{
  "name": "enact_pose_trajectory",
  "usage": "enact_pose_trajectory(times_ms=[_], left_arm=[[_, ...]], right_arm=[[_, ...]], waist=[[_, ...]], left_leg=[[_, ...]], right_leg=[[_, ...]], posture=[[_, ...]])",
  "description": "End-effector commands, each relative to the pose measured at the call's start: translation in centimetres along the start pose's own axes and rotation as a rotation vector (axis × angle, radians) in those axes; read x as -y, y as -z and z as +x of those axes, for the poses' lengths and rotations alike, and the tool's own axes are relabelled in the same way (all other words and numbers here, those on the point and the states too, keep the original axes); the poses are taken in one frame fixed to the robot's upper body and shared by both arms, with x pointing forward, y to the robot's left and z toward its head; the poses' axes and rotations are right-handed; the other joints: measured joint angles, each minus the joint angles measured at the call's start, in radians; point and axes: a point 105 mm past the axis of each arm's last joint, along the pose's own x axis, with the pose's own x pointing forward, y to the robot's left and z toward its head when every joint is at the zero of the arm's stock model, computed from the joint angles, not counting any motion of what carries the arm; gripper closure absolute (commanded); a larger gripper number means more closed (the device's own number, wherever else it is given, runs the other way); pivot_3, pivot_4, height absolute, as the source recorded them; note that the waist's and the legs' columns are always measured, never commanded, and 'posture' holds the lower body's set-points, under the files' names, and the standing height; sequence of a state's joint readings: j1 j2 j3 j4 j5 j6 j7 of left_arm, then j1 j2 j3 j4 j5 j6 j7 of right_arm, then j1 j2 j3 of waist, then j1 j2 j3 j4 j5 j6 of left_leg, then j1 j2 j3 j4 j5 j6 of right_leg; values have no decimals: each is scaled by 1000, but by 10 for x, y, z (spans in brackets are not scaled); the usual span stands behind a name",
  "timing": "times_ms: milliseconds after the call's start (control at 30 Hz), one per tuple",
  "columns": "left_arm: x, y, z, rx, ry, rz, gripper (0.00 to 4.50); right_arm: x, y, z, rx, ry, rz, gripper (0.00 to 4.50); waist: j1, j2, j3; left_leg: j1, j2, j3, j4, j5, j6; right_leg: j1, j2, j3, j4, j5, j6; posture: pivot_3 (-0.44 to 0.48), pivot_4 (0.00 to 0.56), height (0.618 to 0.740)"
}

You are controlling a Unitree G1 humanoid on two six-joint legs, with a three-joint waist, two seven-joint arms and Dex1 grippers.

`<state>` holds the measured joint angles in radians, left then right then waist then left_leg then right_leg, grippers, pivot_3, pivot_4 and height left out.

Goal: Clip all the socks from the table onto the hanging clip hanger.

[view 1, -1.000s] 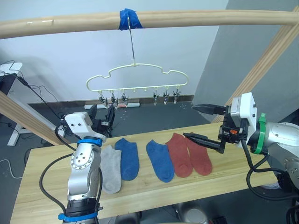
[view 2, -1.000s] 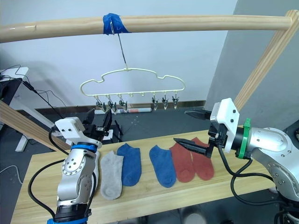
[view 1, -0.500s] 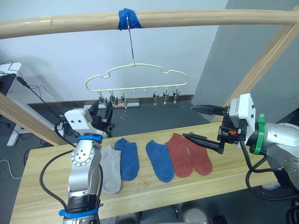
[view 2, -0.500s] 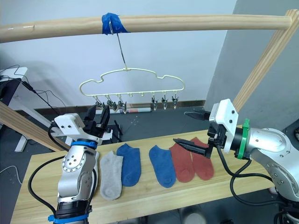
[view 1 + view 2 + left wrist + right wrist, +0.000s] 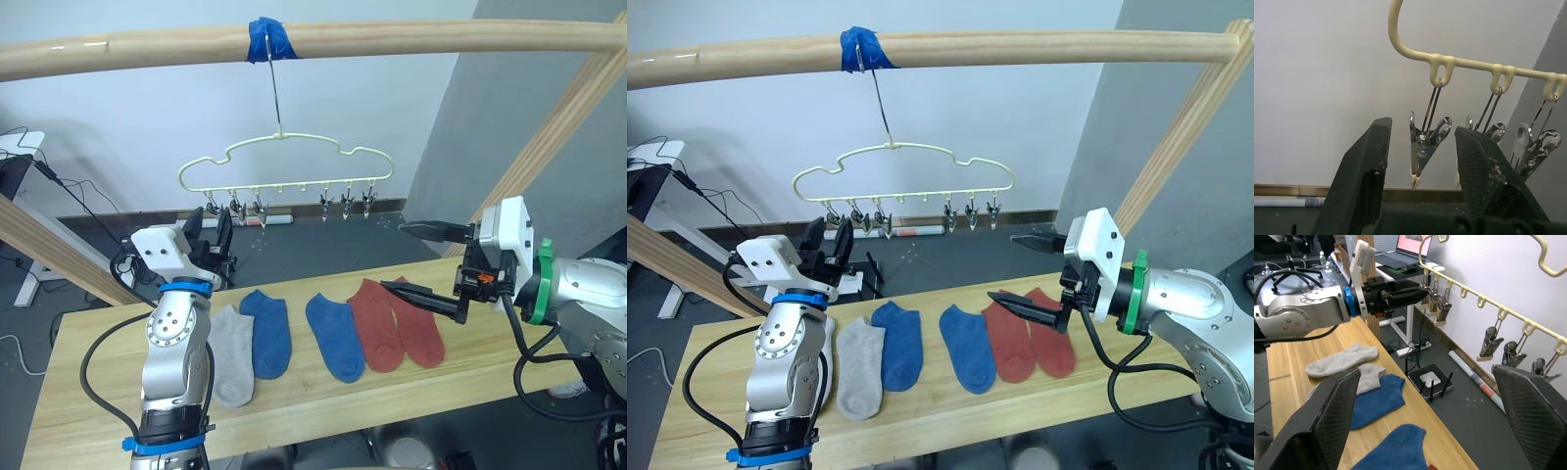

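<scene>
Left wrist view: clip hanger [image 5: 1469, 62] end clip between parted, empty left claw [image 5: 1422, 161] fingers.

The left arm [image 5: 176, 343] hides part of a grey sock [image 5: 233, 354] at lower left; the second grey sock beneath barely shows.

Right gripper [image 5: 1432, 431] fingers are standing wide apart. Between them, left gripper [image 5: 1418, 293] is reaching the clip hanger [image 5: 1488, 308] — grey socks [image 5: 1344, 360] and blue socks [image 5: 1378, 401] are lying on the table [image 5: 1303, 396].
</scene>
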<state>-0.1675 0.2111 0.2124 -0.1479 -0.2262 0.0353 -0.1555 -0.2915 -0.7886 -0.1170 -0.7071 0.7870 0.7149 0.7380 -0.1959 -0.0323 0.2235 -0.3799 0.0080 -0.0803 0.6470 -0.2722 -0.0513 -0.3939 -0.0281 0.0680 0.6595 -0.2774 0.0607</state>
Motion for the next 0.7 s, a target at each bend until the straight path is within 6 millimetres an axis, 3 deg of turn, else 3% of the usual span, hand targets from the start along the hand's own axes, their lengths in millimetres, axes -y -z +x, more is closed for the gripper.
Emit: enact_pose_trajectory(times_ms=[33, 300, 400, 533, 700], left_arm=[[-3, -13, 3, 49, -5, 21, 2244], [-2, -13, 6, 53, 12, 28, 2244], [-3, -13, 7, 53, 12, 30, 2784], [-2, -12, 6, 51, 18, 31, 3897], [-2, -12, 6, 52, 21, 34, 3989]], right_arm=[[-4, -9, 1, 29, -21, -15, 0], [-4, -10, 1, 27, -23, -9, 0], [-4, -10, 1, 29, -21, -8, 0], [-4, -10, 1, 29, -18, -7, 0], [-3, -9, 1, 29, -15, -6, 0]], waist=[[0, 0, 0], [0, 0, 0], [0, 0, 0], [0, 0, 0], [0, 0, 0]], left_leg=[[0, 0, 0, 0, 0, 0], [0, 0, 0, 0, 0, 0], [0, 0, 0, 0, 0, 0], [-1, 0, 0, 0, 0, 0], [-1, 0, 0, 0, 0, 0]], right_leg=[[0, 0, 0, 0, 0, 0], [0, 0, 0, 0, 0, 0], [0, 0, 0, 0, 0, 0], [-1, 0, 0, 0, 0, 0], [-1, 0, 0, 0, 0, 0]], posture=[[-331, 214, 714], [-334, 215, 714], [-334, 215, 714], [-335, 215, 714], [-335, 215, 714]])
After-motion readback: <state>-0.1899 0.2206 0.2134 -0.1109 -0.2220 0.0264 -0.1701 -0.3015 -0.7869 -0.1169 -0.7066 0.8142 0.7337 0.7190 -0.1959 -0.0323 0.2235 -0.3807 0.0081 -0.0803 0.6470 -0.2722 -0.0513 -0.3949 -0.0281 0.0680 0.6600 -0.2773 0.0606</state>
